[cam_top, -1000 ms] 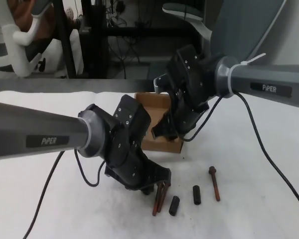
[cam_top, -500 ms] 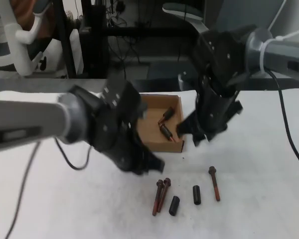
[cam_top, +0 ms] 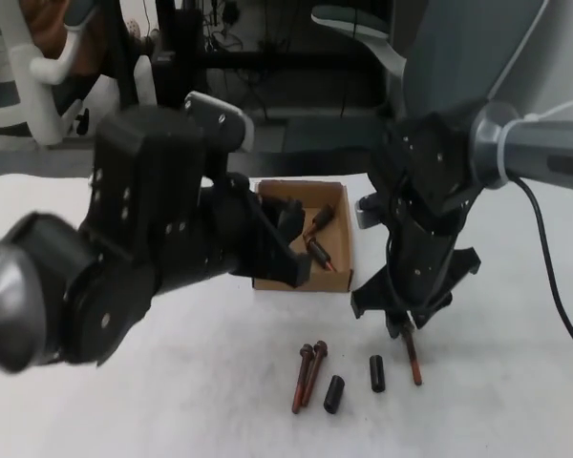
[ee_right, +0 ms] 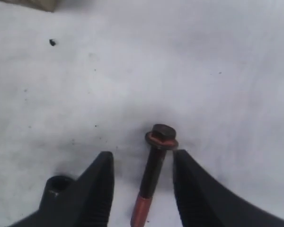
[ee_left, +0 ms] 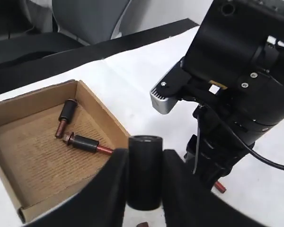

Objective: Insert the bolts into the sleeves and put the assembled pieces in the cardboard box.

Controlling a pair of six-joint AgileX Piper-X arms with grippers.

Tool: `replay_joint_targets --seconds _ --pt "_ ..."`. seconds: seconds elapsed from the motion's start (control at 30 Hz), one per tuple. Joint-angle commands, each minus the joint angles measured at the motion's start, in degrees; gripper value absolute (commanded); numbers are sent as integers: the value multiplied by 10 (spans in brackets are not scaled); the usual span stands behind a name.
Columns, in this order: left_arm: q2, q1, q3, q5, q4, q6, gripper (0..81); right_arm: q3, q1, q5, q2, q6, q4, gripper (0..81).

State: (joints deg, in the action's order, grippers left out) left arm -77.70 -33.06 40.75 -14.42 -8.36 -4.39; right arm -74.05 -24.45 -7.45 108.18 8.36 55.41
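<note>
Left gripper (ee_left: 145, 155) is clamped on a black sleeve (ee_left: 144, 182), which stands lengthwise between its two fingers (ee_left: 109, 189) with one end poking out past the tips. In the high view this gripper (cam_top: 288, 215) is raised near the box (cam_top: 325, 280), on the side nearest the left arm. The box (ee_left: 97, 101) is open-topped cardboard and sits on the white surface (cam_top: 516, 382). Two assembled pieces lie inside on its floor, each a reddish bolt pushed through a black sleeve: one (ee_left: 66, 113) lies nearer a wall and the other (ee_left: 85, 143) nearer the middle, close together but not touching. The high view shows the same two (cam_top: 322, 218) (cam_top: 317, 253) toward the side of the box that faces the right arm. Right gripper (ee_right: 143, 156) is low over the surface with its fingers (ee_right: 102, 182) spread, and a bolt (ee_right: 154, 172) lies flat between them with a gap on each side, its hex head just past the fingertips. From above, that gripper (cam_top: 408, 329) stands just to the right of the box, close beside it, with the bolt's shank (cam_top: 413, 361) showing beneath it. Just beside that bolt lies a loose sleeve (cam_top: 376, 373). A second loose sleeve (cam_top: 333, 393) lies a little farther along, and beside it is a bolt pair (cam_top: 312, 367) lying side by side and touching.
</note>
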Motion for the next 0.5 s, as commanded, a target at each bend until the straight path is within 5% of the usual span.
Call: replay_joint_targets --seconds 0.0,0.23,0.3,0.4,0.47 --pt "9 -2 -17 -33 -53 -26 18 19 1 -10 -10 7 -25 392" --pt "9 -2 -31 -53 -165 -85 18 52 1 -27 -10 34 -103 386" --pt "9 -2 -31 -53 -178 -89 18 58 1 -30 -10 36 -118 281" --pt "9 -2 -31 -53 -181 -98 18 64 1 -30 -10 36 -126 0" --pt "9 -2 -31 -53 -179 -98 18 68 1 -30 -10 36 -127 0"
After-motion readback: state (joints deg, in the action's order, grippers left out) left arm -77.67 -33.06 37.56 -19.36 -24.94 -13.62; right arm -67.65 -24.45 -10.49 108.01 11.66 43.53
